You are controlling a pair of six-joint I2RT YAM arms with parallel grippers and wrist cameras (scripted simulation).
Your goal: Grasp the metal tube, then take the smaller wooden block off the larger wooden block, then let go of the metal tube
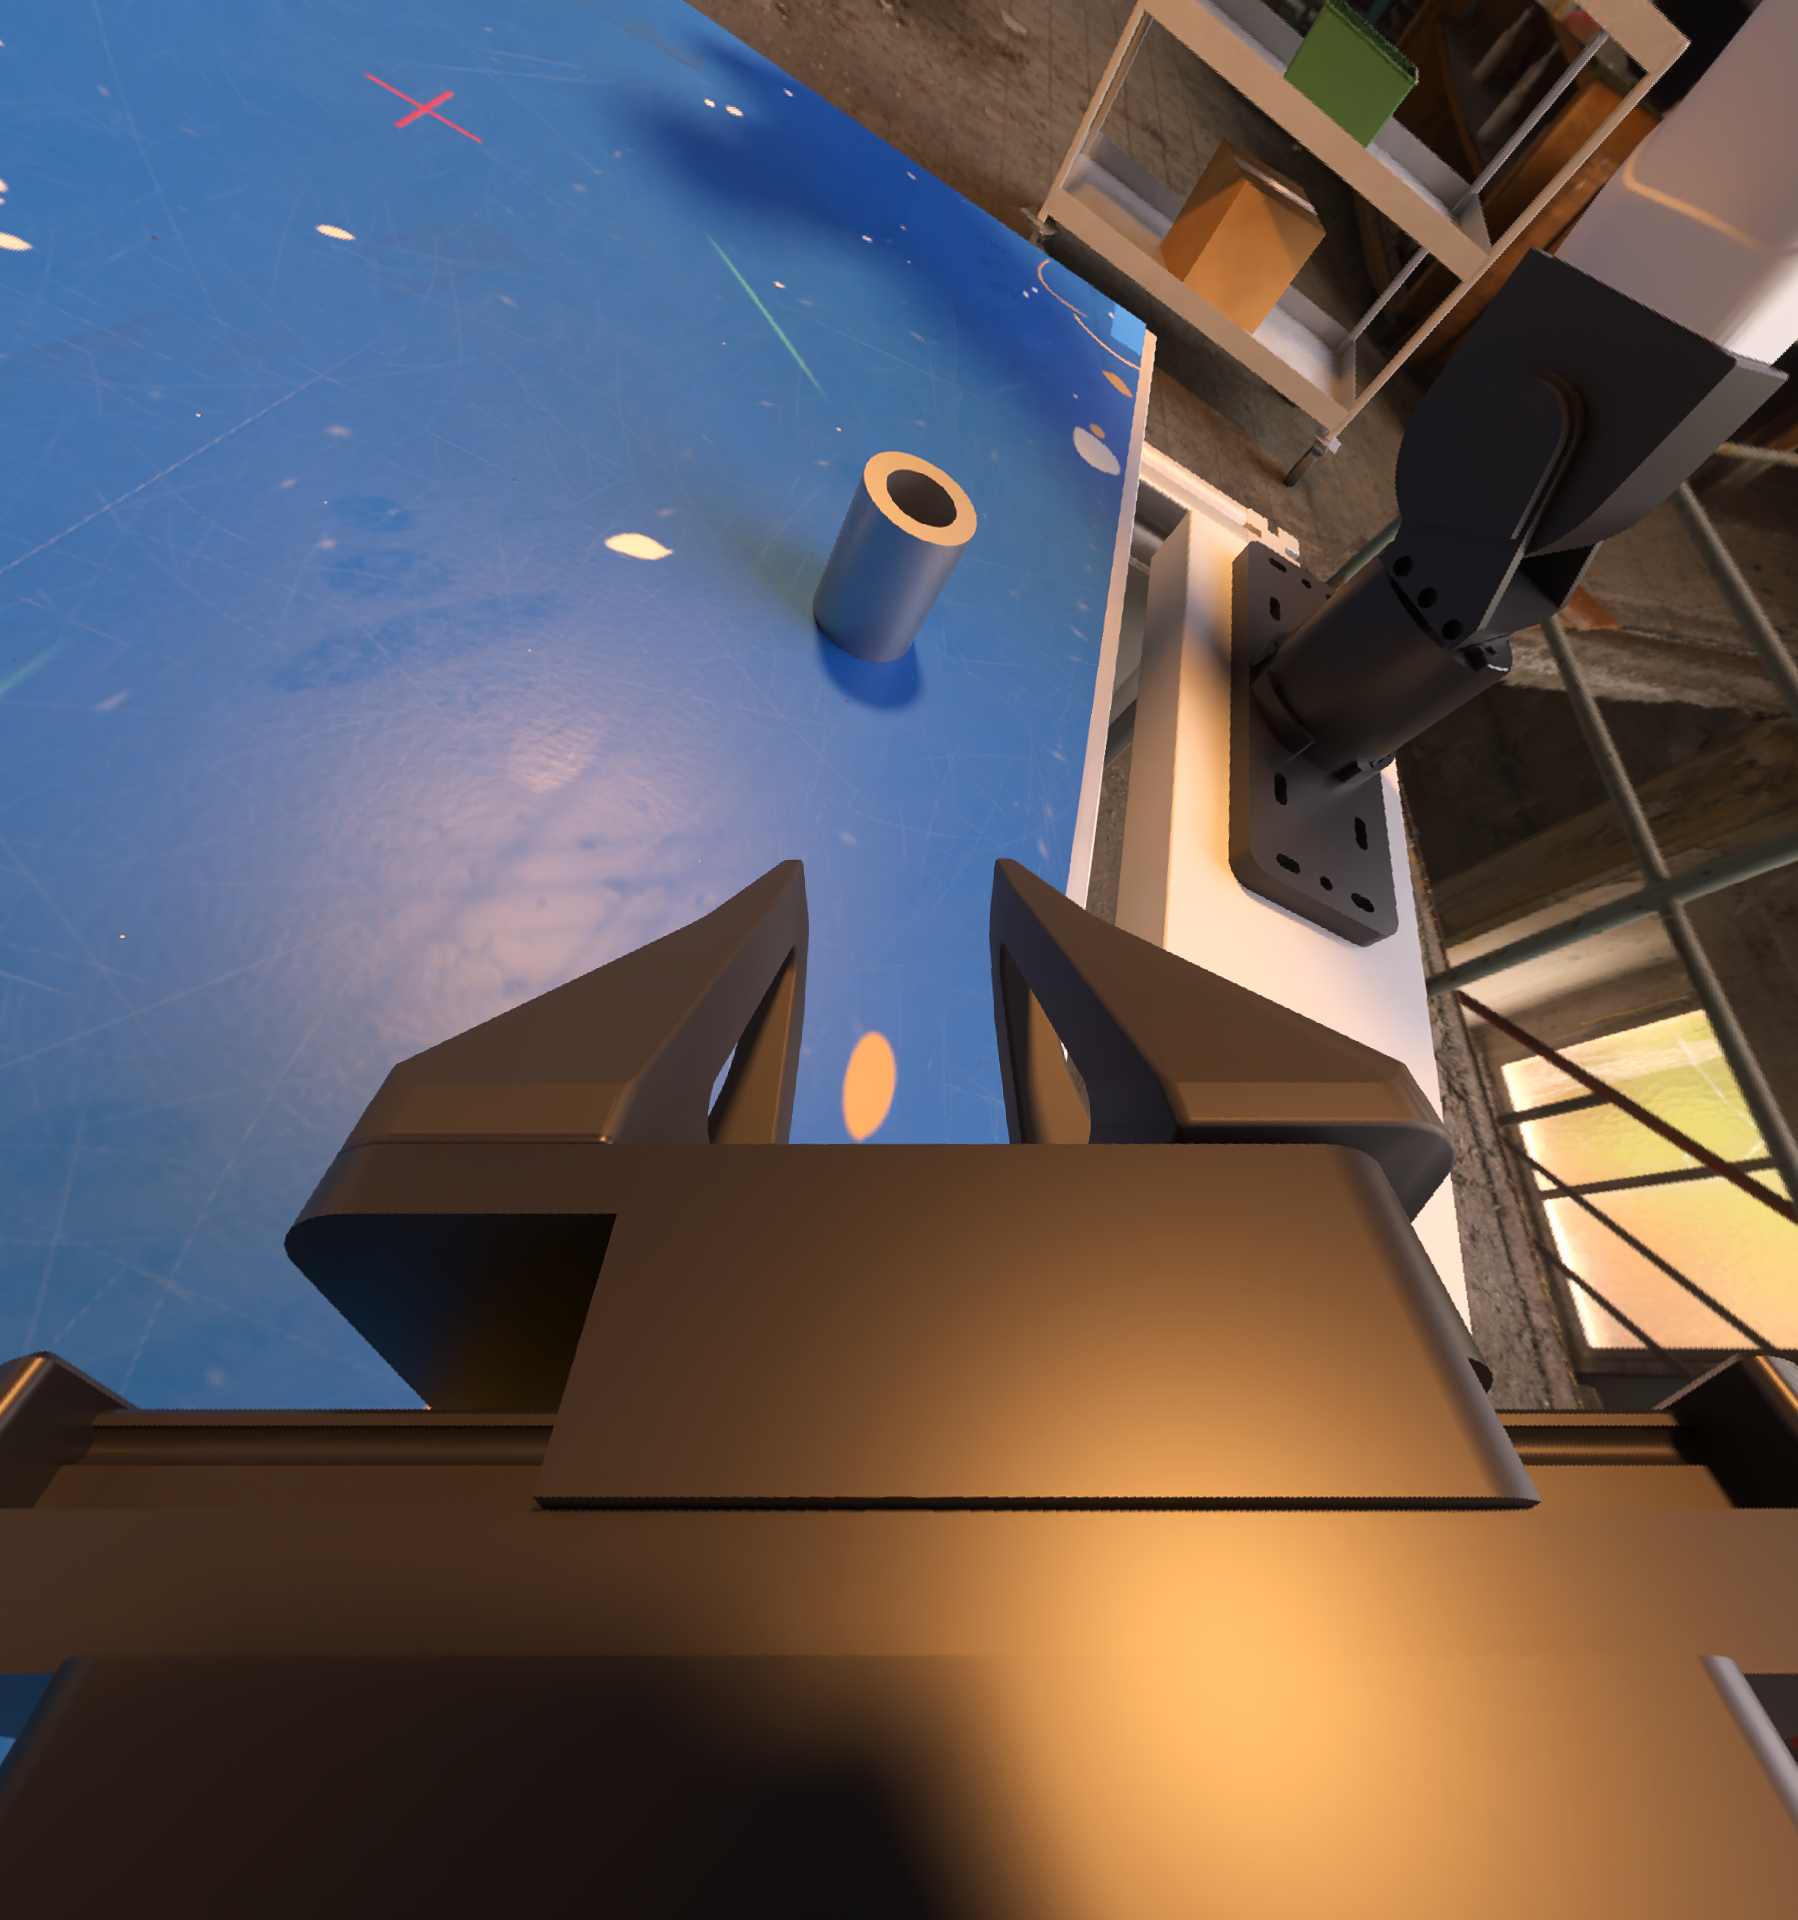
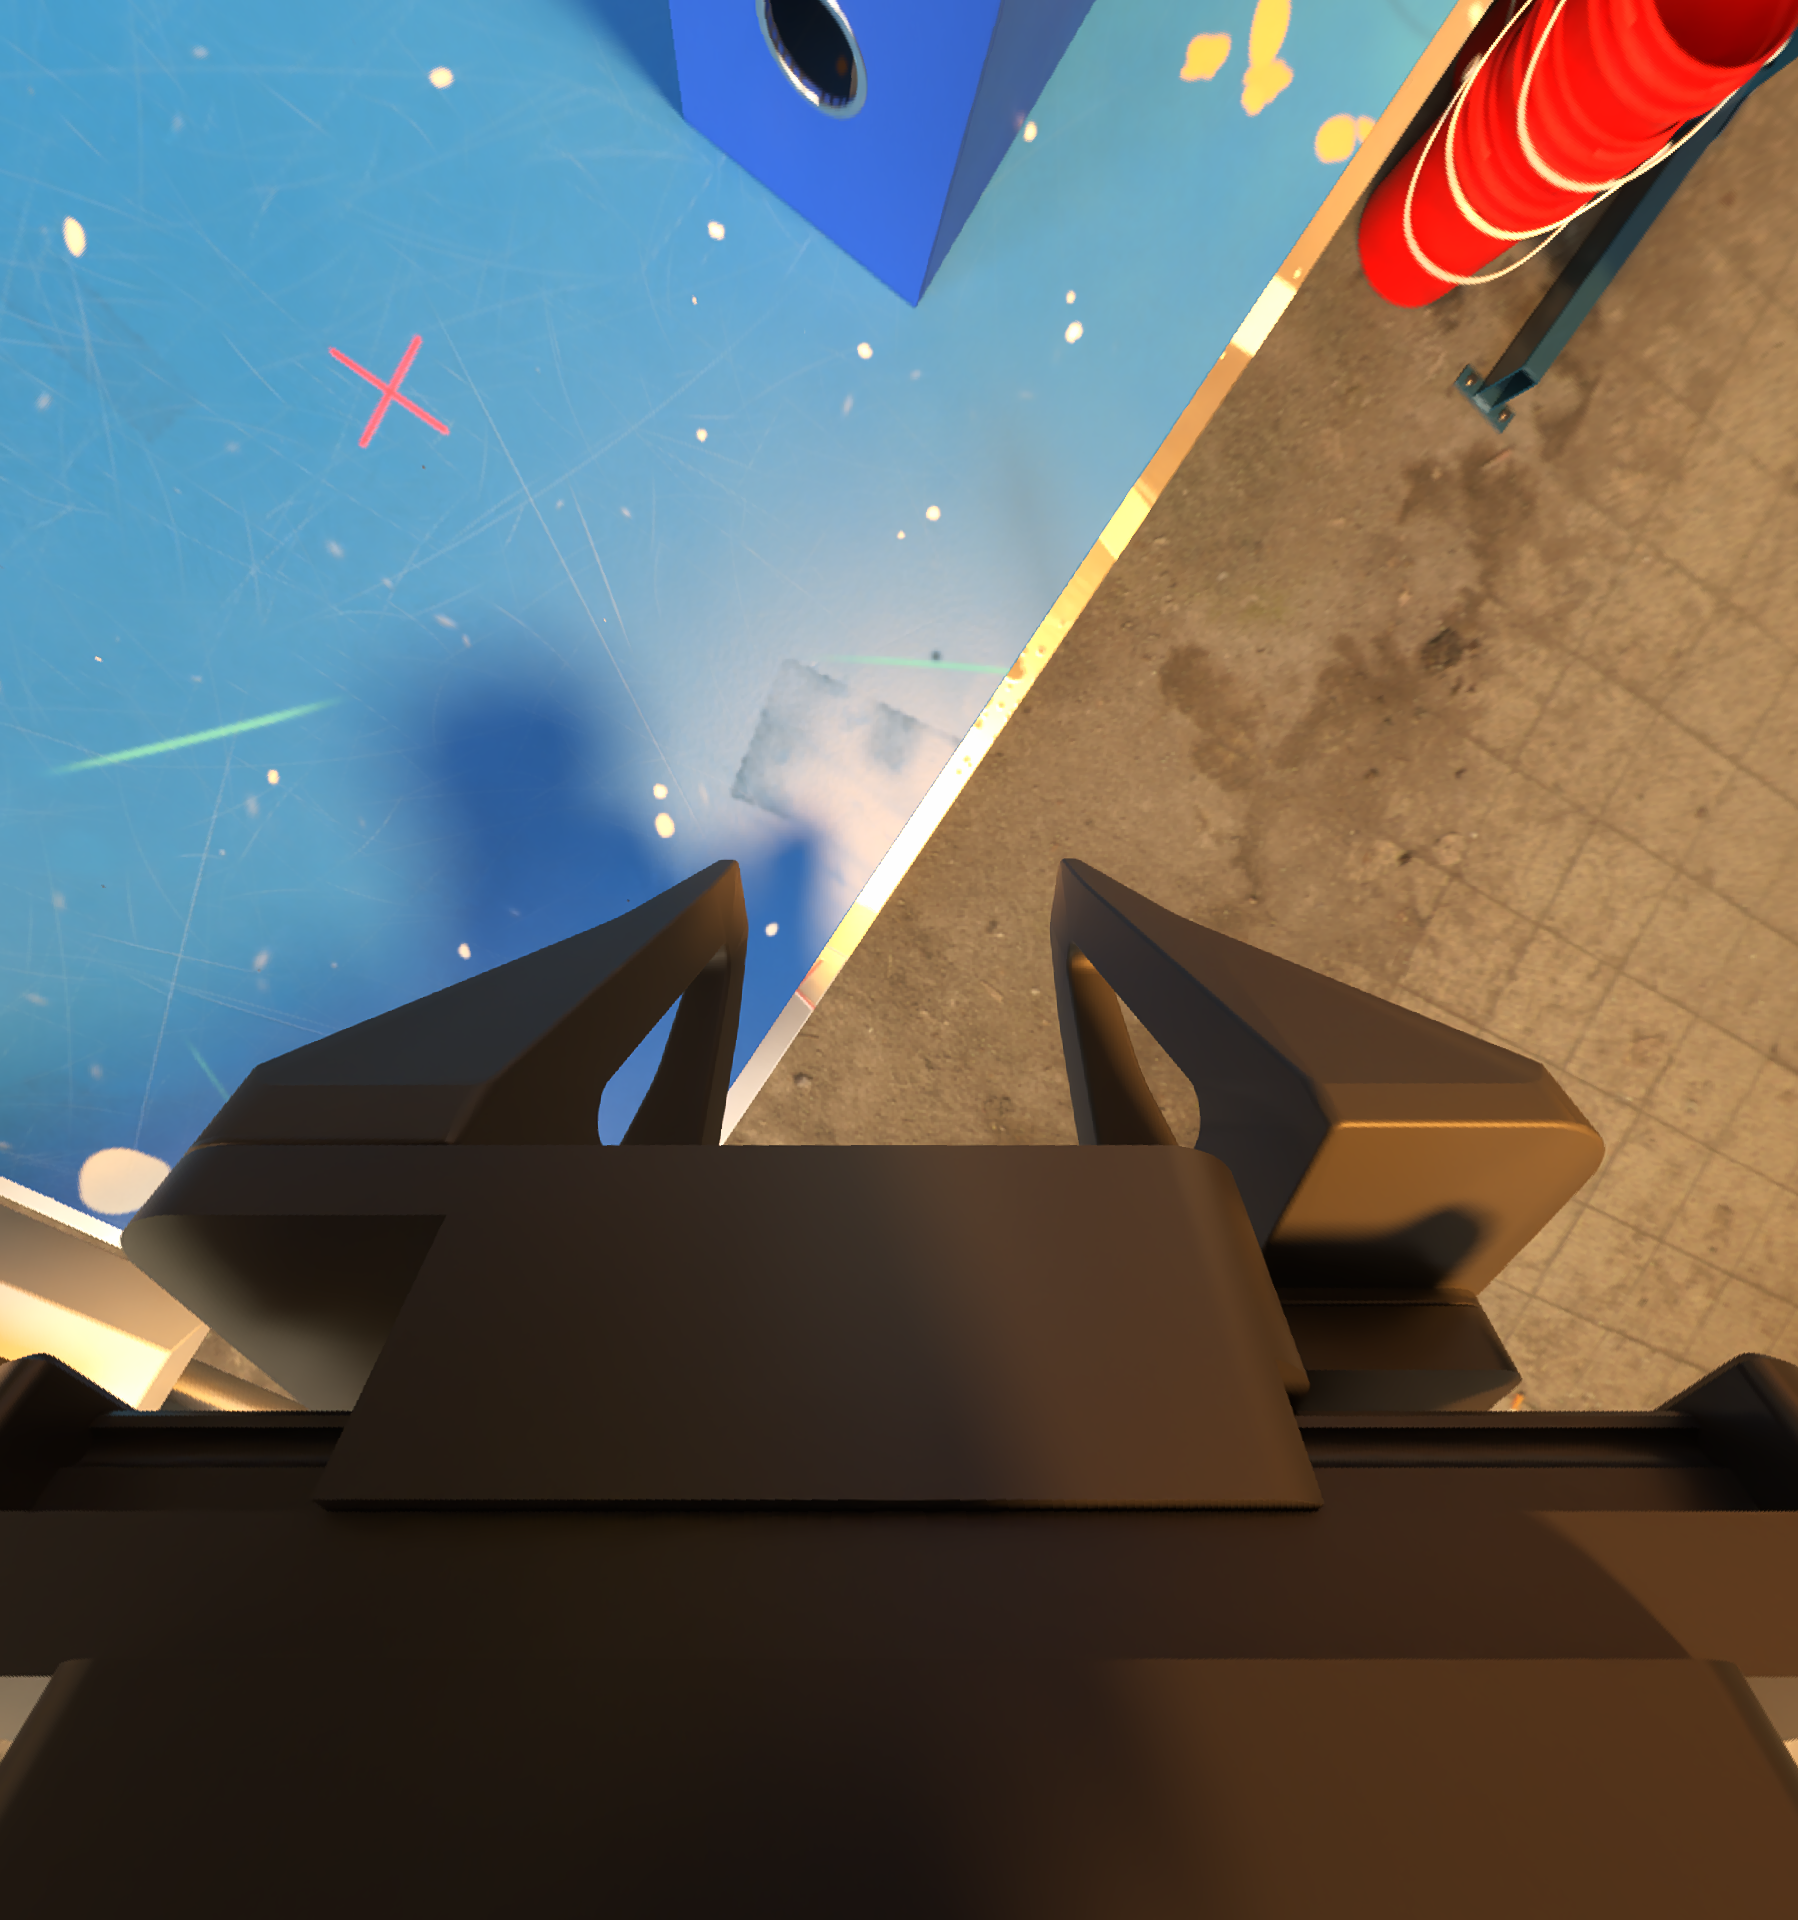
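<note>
A grey metal tube point(image 1: 895, 561) stands upright on the blue table point(image 1: 355, 623), near its right edge, open end up. My left gripper point(image 1: 898, 878) is open and empty, above the table and well short of the tube, which lies straight ahead of the gap between the fingers. My right gripper point(image 2: 898, 878) is open and empty, hanging over the table's edge point(image 2: 1030, 665). A blue block with a round hole point(image 2: 853, 125) stands on the table far ahead of it, cut off by the frame top. No wooden blocks show in either view.
The other arm's base and mounting plate point(image 1: 1310, 769) sit beside the table's right edge. A white shelf rack with a brown box point(image 1: 1238, 234) and a green box stands beyond. Stacked red buckets point(image 2: 1560, 125) stand on the floor point(image 2: 1446, 727). A red cross point(image 2: 389, 392) marks the table.
</note>
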